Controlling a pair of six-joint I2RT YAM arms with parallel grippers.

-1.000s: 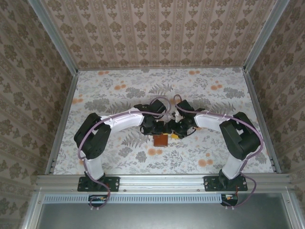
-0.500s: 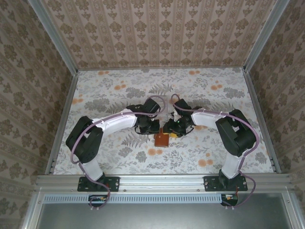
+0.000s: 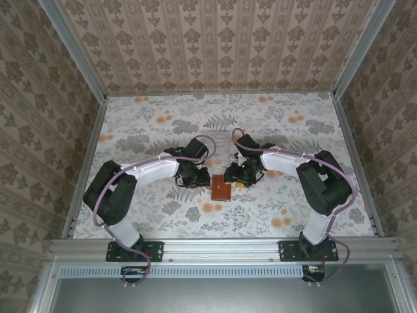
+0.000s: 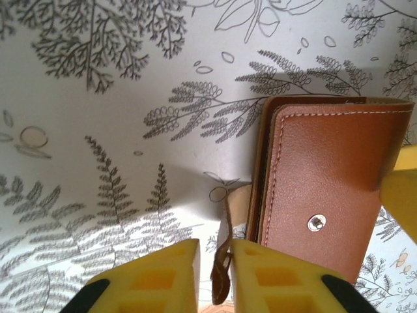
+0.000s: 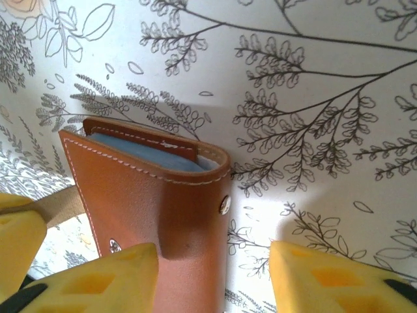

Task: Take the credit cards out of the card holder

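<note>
The reddish-brown leather card holder (image 3: 220,190) lies folded shut on the floral table between both grippers. In the left wrist view its snap-studded cover (image 4: 326,176) is at the right, and its thin leather strap (image 4: 225,277) stands between my left gripper's (image 4: 215,251) yellow fingers. The strap leans on the right finger, with a small gap to the left one. My right gripper (image 5: 212,251) is open wide: one finger is over the holder's cover (image 5: 143,195), the other over bare table. A grey-blue lining (image 5: 150,153) shows at the holder's edge. The credit cards are hidden.
The patterned table (image 3: 150,130) is bounded by metal rails and wallpapered walls on three sides. Both arms bend inward, with the left gripper (image 3: 201,180) and right gripper (image 3: 233,177) close together over the holder.
My left arm has spread its elbow outward. My left jaws, shut a second ago, have parted slightly around the strap. The holder has stayed in place.
</note>
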